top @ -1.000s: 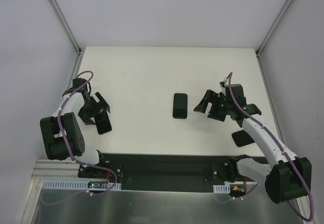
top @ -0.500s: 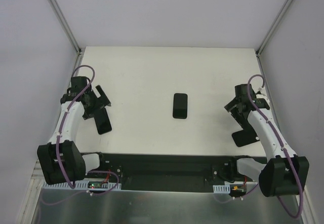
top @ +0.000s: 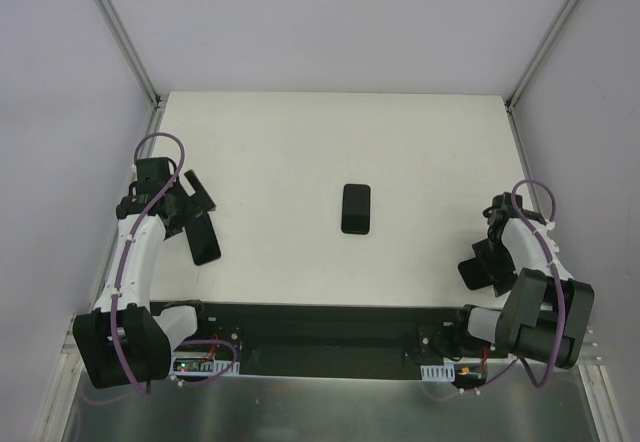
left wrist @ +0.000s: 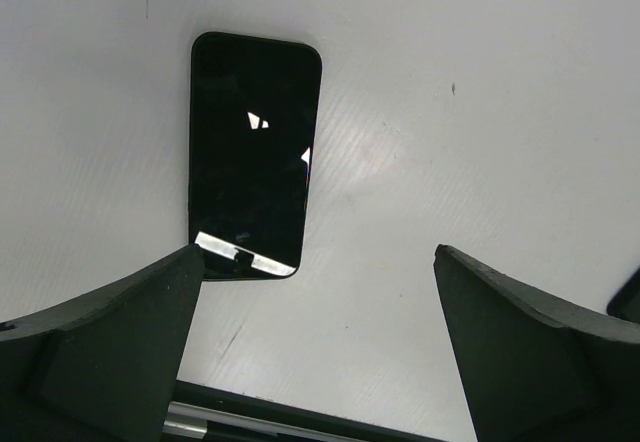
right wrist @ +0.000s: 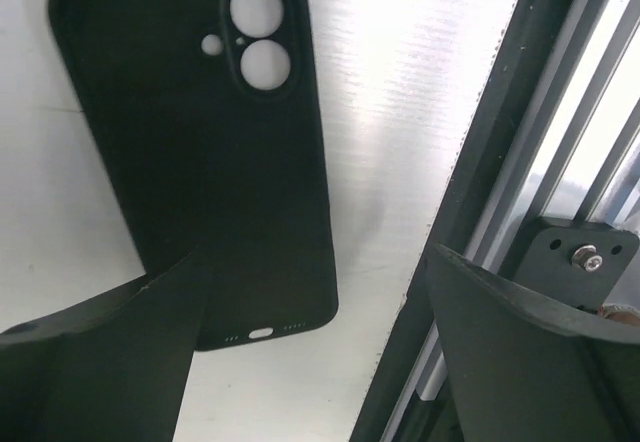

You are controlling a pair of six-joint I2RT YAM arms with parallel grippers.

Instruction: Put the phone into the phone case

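Right wrist view: the case (right wrist: pixel 200 152) lies flat and empty on the table (right wrist: pixel 400 82), near its 4 o'clock corner. The right gripper (right wrist: pixel 315 257) is spread wide over the case's near end, holding nothing. At about 8 o'clock the phone (left wrist: pixel 255 152) lies screen up, well apart from the case. The left gripper (left wrist: pixel 318 262) is just beside it, also spread and empty. Farther out, near the centre, sits a third dark slab (top: pixel 356 208), too small to identify. Nothing looks done yet: the phone remains to be grasped, carried over and pressed in.
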